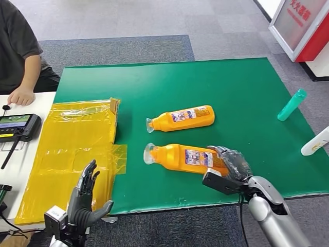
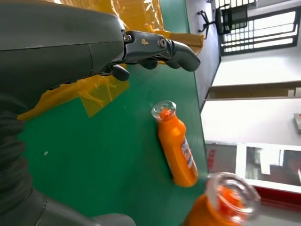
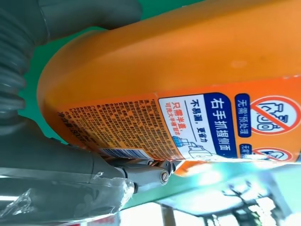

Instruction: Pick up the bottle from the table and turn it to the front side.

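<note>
Presently, right hand (image 1: pixel 229 163) is wrapped around the base end of the nearer orange bottle (image 1: pixel 182 157), fingers curled over its body; the bottle is held on its side above the green mat (image 1: pixel 240 98), clear cap pointing toward the robot's left. Right wrist view: printed label (image 3: pixel 199 125) faces the camera, bottle pressed against the hand, with fingers on either side of it. The bottle is lifted off the mat.

Second orange bottle (image 1: pixel 181 118) lies on its side just beyond the first, apart from it, cap also to the left, label up.

Left hand (image 1: pixel 86 198) hovers low at the near-left edge, fingers spread, holding nothing, over the yellow plastic sheet (image 1: pixel 73 149) that overlaps the mat's left side.

Teal tube (image 1: pixel 291 104) at the mat's far right; white object (image 1: pixel 315 142) at the right edge, partly cut off. Person's hand (image 1: pixel 21 95) rests on the white table (image 1: pixel 35 103) at left, near a handheld screen device (image 1: pixel 18 126).
</note>
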Robot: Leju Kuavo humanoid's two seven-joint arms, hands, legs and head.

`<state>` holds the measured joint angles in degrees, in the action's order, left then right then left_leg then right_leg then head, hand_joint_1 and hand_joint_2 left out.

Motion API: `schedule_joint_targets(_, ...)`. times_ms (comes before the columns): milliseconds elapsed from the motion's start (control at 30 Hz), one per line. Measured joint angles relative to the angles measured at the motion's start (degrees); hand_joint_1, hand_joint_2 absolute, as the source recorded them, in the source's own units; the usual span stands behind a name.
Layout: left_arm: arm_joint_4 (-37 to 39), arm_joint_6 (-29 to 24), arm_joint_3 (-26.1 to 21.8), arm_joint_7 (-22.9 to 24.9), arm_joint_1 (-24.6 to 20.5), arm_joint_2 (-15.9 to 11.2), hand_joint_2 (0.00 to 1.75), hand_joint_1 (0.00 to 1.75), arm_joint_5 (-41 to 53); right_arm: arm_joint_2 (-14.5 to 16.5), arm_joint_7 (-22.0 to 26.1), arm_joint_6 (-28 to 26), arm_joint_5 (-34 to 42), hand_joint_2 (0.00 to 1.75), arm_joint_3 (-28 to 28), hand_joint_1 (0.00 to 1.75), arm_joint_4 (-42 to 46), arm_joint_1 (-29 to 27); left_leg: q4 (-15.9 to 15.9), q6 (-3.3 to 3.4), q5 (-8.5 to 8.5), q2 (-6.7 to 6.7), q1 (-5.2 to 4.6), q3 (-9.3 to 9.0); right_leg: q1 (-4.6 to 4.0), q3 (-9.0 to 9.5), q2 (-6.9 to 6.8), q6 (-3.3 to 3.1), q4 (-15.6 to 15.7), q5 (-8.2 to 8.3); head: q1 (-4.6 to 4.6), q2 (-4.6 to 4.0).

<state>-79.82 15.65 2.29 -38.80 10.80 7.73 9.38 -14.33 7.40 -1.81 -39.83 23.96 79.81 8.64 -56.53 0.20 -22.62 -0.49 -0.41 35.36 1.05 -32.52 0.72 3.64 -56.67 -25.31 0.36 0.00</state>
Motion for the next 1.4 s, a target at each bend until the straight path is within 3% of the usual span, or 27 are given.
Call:
schedule_joint_targets(167,0.6,3.5,0.2,0.0,-1.5,0.1,1.75,0.00,-1.9,5.3,5.4,-1.3,4.9,1.75,-2.0,1.75,2.3,-2.3,0.0,-0.01,0.01,0.00,0.03,0.00,-0.02,-0.01,0.00,-0.03,0.0,-0.02,0.00,0.00)
schedule_joint_targets(533,1.6,11.1,3.8,0.0,-5.9,0.2,1.75,0.00,-6.1,12.2,8.9,-2.2,6.6,1.75,-2.7,1.75,3.4,-2.1,0.0,-0.03,0.04,0.00,0.03,-0.01,-0.02,0.01,0.00,-0.04,0.0,0.03,0.00,0.00)
schedule_joint_targets(967,1.6,14.0,6.9,0.1,-10.6,0.9,1.75,0.00,-8.5,16.8,9.9,-5.1,2.4,1.75,1.2,1.75,0.8,-1.8,0.0,-0.05,0.04,0.00,0.04,-0.01,-0.03,-0.01,0.00,-0.07,0.0,0.02,0.00,0.00)
schedule_joint_targets(1400,1.8,14.4,7.3,0.2,-12.4,1.4,1.75,0.00,-9.3,18.4,10.2,-5.8,0.7,1.75,5.1,1.75,-2.1,-1.8,0.0,-0.05,0.04,0.00,0.04,-0.01,-0.03,-0.01,0.00,-0.07,0.0,0.02,-0.01,0.00)
